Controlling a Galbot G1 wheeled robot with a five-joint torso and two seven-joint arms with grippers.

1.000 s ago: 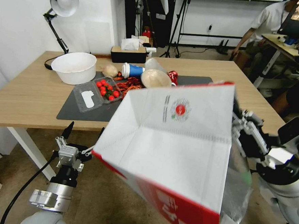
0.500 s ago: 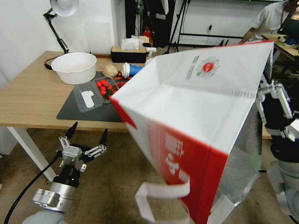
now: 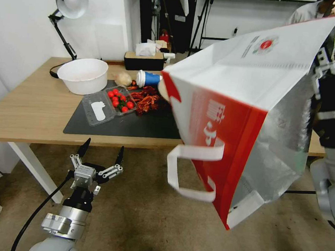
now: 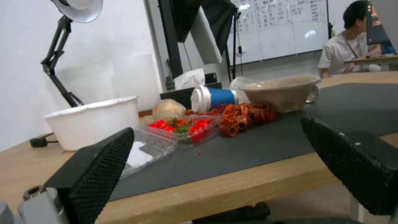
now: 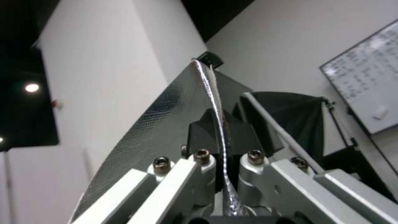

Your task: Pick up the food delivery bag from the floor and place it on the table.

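Food delivery bag (image 3: 249,108) hangs tilted in the air above the table's (image 3: 30,112) near edge, because the right pincer (image 3: 329,72) is clenched on its foil-lined rim to carry it over, while the left pincer (image 3: 101,156) waits released below that edge.

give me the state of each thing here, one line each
food delivery bag: off the floor, tilted, held by its rim
right gripper: shut on the bag's edge
left gripper: open, empty, below the table edge
blue cup: lying on its side, lid on
tomato box: lid open
white tub: upright on the table
desk lamp: off
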